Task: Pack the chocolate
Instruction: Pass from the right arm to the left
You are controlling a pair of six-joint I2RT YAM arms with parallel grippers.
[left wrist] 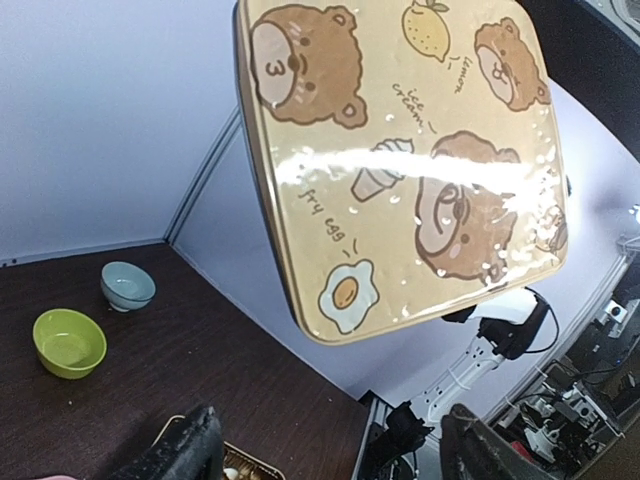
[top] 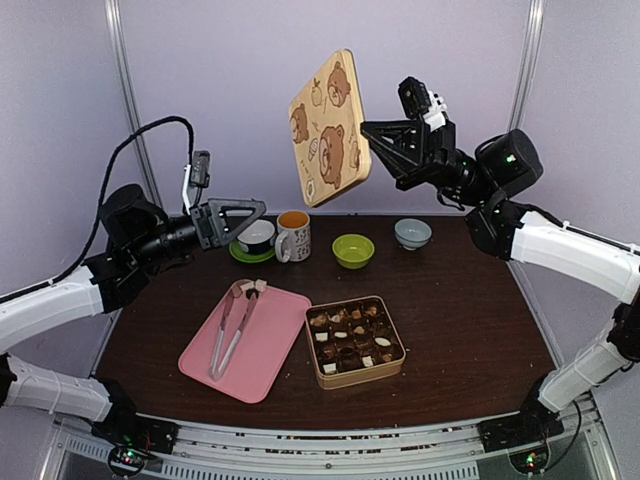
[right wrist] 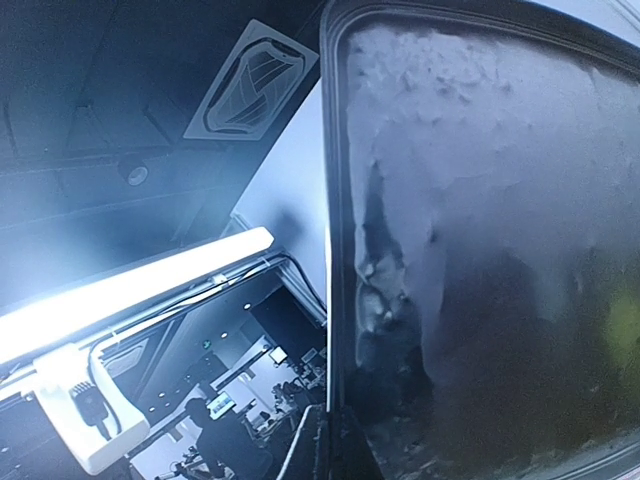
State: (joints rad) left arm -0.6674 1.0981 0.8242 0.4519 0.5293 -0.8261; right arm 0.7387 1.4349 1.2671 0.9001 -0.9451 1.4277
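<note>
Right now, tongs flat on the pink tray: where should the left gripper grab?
Mid-length, across both arms of the tongs, straight down from above. They lie flat on the pink tray, joined at the near end, splaying toward the far tips, so jaws straddling the middle could probably squeeze them. The left gripper is open; the right gripper holds the lid.

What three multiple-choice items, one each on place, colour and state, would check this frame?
1. Where do the tongs lie?
A. on the pink tray
B. on the floor
C. in a cup

2. What colour is the bowl left of the grey-blue bowl?
A. red
B. green
C. black

3. What state is the tin of chocolate in?
A. closed
B. open, its lid held up by the right fingers
C. overturned

Answers: 1 A, the tongs rest on the tray. 2 B, it shows lime green. 3 B, the pieces are exposed and the lid is in the air.
</note>
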